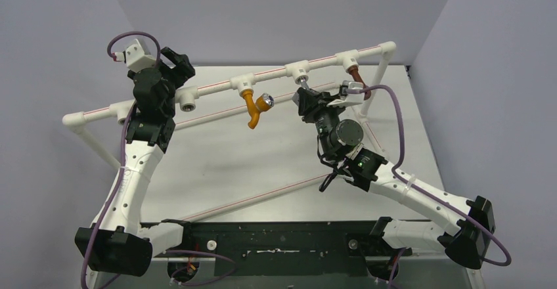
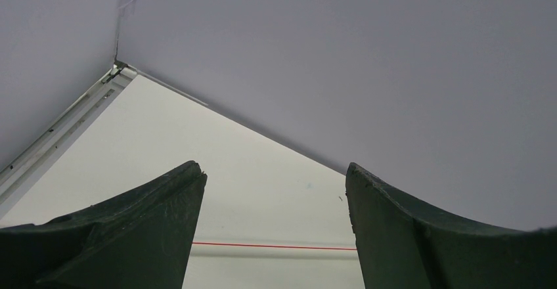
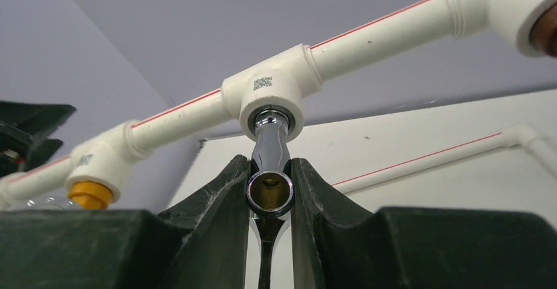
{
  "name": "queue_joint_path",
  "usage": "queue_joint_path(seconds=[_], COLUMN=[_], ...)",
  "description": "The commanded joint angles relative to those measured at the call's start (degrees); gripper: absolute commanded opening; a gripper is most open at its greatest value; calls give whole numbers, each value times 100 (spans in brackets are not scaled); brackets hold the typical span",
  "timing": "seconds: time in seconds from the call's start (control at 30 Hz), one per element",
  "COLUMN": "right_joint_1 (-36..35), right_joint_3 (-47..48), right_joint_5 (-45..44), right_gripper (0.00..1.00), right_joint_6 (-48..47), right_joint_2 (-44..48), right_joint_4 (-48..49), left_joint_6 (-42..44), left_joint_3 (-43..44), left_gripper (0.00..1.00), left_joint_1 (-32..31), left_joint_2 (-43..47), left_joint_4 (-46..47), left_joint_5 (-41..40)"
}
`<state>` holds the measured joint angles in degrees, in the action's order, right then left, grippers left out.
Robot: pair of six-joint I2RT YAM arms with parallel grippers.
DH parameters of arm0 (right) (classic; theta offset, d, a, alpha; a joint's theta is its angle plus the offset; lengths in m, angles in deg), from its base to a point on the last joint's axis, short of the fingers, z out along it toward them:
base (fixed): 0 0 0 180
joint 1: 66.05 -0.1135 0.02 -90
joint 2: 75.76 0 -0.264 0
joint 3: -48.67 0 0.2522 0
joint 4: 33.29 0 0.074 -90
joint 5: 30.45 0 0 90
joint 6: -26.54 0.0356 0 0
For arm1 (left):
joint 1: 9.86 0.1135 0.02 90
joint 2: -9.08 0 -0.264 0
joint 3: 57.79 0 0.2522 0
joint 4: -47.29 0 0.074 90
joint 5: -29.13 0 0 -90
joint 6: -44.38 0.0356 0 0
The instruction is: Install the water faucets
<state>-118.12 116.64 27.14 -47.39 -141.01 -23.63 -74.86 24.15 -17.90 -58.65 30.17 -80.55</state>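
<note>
A white pipe (image 1: pixel 272 72) with red stripe runs across the back, with tee fittings. The orange faucet (image 1: pixel 253 108) with chrome knob hangs from one tee. The brown faucet (image 1: pixel 358 79) hangs from the right tee. My right gripper (image 1: pixel 307 96) is shut on the silver faucet (image 3: pixel 269 171), whose stem sits in the second tee (image 3: pixel 270 98) from the right; its spout mouth faces the right wrist camera. The orange faucet's base (image 3: pixel 89 194) shows at left there. My left gripper (image 1: pixel 176 62) is open and empty, raised beside an empty tee (image 1: pixel 188 98); its fingers (image 2: pixel 151 230) frame bare table.
The pipe frame's lower rails (image 1: pixel 263 194) cross the white table (image 1: pixel 223 164). A thin striped pipe (image 2: pixel 276 246) lies below the left fingers. Grey walls close in the back and sides. A black rail (image 1: pixel 282 243) runs along the near edge.
</note>
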Motion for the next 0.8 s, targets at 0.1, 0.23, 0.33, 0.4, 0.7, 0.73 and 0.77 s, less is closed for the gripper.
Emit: queue_joint_path(seconds=[0.1, 0.23, 0.33, 0.4, 0.7, 0.73, 0.77], right_joint_1=[67, 63, 46, 20, -23, -24, -26], right_joint_3=[-66, -77, -68, 25, 537, 510, 469], right_joint_5=[-529, -590, -582, -513, -336, -337, -345], right_gripper=[0, 0, 0, 0, 0, 0, 5], right_joint_6=[3275, 4536, 5585, 6093, 6861, 6816, 6683], right_joint_2=[169, 200, 224, 195, 89, 106, 117], right_joint_4=[291, 56, -206, -389, -1347, -1356, -1373], left_joint_6=[67, 64, 65, 67, 77, 76, 80], left_joint_3=[-475, -479, -481, -487, -498, -490, -482], left_gripper=[76, 76, 76, 76, 76, 76, 76], left_joint_1=[-16, -23, -18, -17, -27, -21, -18], left_joint_2=[-329, -325, -312, -303, -301, -311, -319], left_joint_4=[-1483, -1475, -1481, -1475, -1469, -1471, -1480], left_joint_5=[122, 123, 127, 119, 88, 87, 94])
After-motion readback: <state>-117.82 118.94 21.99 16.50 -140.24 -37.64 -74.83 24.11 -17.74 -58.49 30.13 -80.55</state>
